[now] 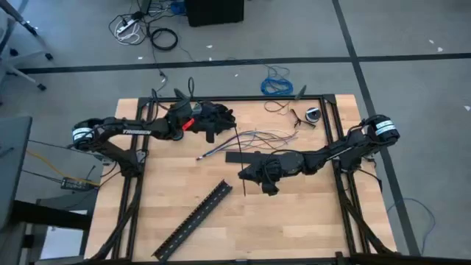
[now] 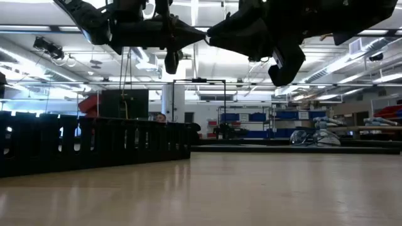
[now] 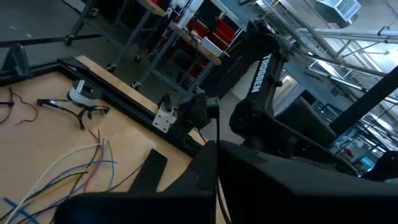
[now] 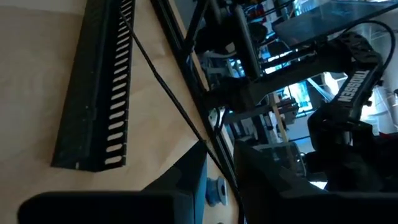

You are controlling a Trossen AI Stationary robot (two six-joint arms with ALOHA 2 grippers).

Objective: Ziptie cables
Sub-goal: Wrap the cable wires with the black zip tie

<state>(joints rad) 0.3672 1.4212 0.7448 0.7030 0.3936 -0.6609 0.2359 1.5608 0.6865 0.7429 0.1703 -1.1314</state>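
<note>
- The wooden table point(image 1: 294, 228) carries everything, with a black frame around it.
- A long slotted black channel point(image 1: 193, 220) lies at an angle in the front part of the table, well apart from the wires.
- The left gripper point(image 1: 213, 121) hangs above the rear of the table; I cannot tell how its jaws stand.
- The right gripper point(image 1: 257, 177) hangs over the middle; the state of its jaws I also cannot tell.
- The cables point(image 1: 250, 138) lie loose on the table between both grippers, spread like a fan.
- A flat black strip point(image 1: 243, 157) lies just beside them.
- Small cutters point(image 1: 296, 120) rest near the rear edge.
</note>
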